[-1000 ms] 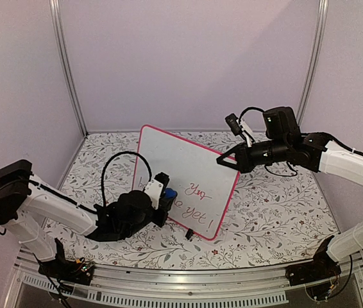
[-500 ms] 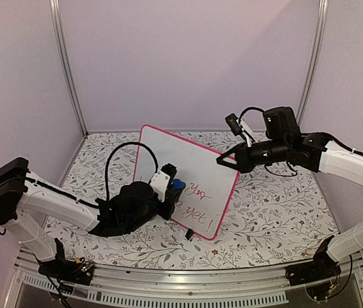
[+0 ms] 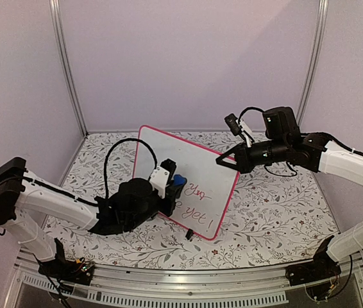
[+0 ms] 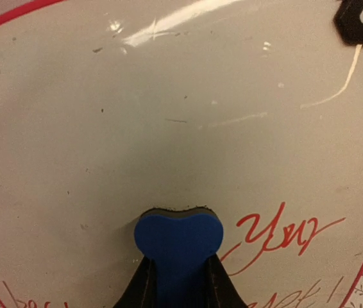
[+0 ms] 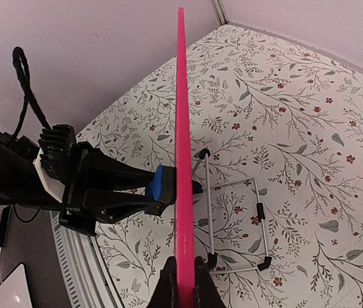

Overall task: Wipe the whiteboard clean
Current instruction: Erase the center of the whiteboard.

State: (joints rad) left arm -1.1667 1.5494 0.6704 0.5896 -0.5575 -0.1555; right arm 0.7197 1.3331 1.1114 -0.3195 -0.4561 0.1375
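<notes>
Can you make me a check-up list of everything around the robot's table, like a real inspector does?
Surface: table covered with a flowery cloth.
Job's things: whiteboard stands tilted on a wire stand; red writing on its lower part, upper part bare.
Clutter: nothing seen.
Grippers: left gripper shut on the blue eraser, which is pressed against the board; right gripper shut on the board's pink edge.
Cables: black cable loops up over the left arm.
Surroundings: lilac walls and metal posts.
</notes>
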